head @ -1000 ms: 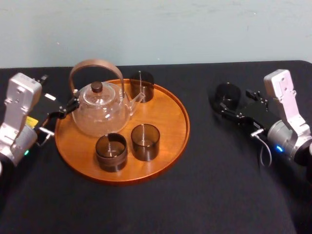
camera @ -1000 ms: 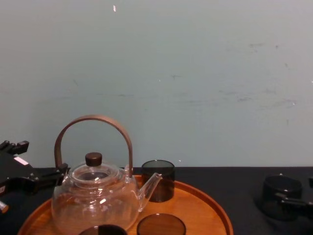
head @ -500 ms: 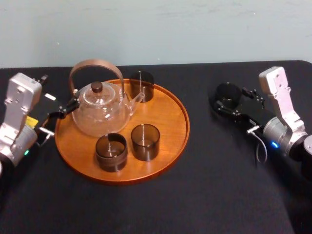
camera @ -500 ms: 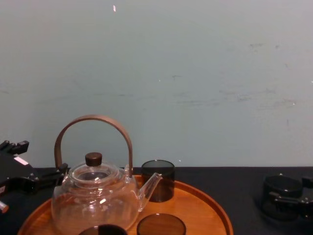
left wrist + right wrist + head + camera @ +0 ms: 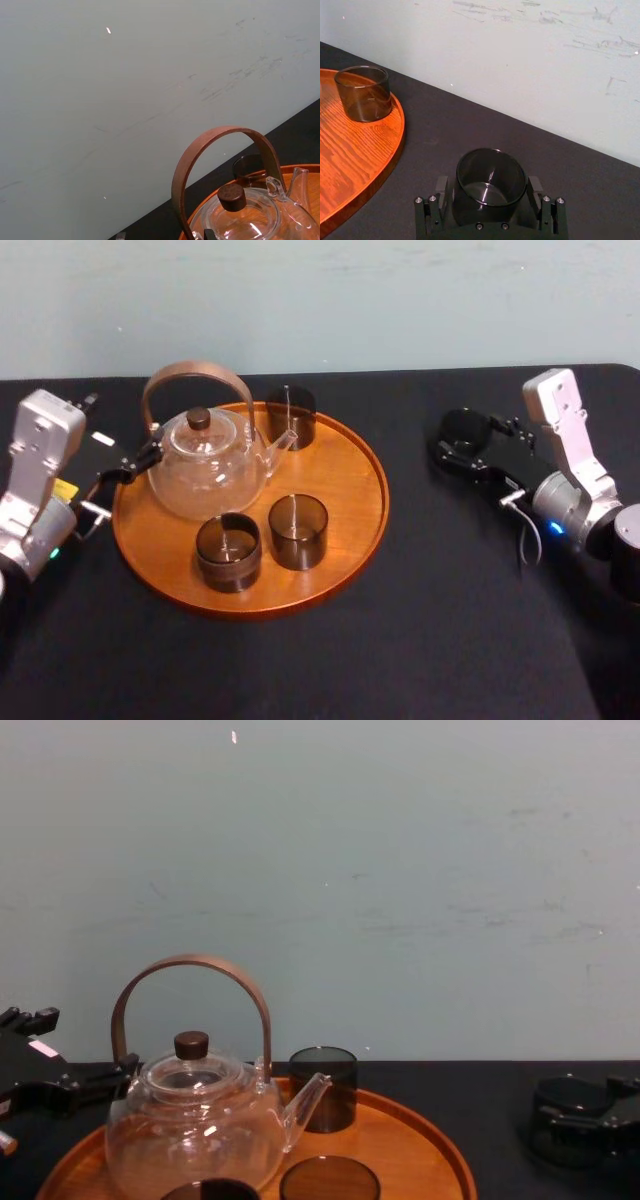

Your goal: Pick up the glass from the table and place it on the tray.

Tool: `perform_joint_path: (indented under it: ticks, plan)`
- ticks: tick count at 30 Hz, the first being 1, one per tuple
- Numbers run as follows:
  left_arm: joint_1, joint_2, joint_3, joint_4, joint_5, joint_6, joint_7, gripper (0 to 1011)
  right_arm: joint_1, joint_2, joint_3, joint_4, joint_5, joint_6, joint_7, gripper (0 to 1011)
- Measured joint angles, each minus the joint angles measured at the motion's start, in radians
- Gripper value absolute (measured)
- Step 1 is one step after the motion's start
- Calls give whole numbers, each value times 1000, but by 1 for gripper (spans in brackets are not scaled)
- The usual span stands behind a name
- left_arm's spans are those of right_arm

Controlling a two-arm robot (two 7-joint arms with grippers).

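Chest view: tray front, teapot base, two front glasses cut by bottom edge. Right wrist view: lone glass base hidden behind right claw; tray mostly off frame.

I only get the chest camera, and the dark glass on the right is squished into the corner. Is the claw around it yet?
Observer: Yes. The right wrist camera shows the glass standing on the table between the open fingers of the right gripper, one finger on each side.
Operator: Is there room on the tray?
Observer: The head camera shows bare wood along the tray's right edge, the side nearest that glass; the teapot and three other glasses sit left and middle.
Operator: What's the other arm doing?
Observer: The left gripper sits at the tray's left rim, beside the teapot.
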Motion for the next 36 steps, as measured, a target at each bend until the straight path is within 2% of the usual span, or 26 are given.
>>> perform_joint_path:
  ticks: [11,34,36]
  plan:
    - [0,0,0,0,0,0,0,1010,53,-20,-16,64,-16,-8,-4,1002]
    - [0,0,0,0,0,0,0,1010,49,-17,-14,58,-15,-8,-4,1002]
    - [0,0,0,0,0,0,0,1010,49,-17,-14,58,-15,-8,-4,969]
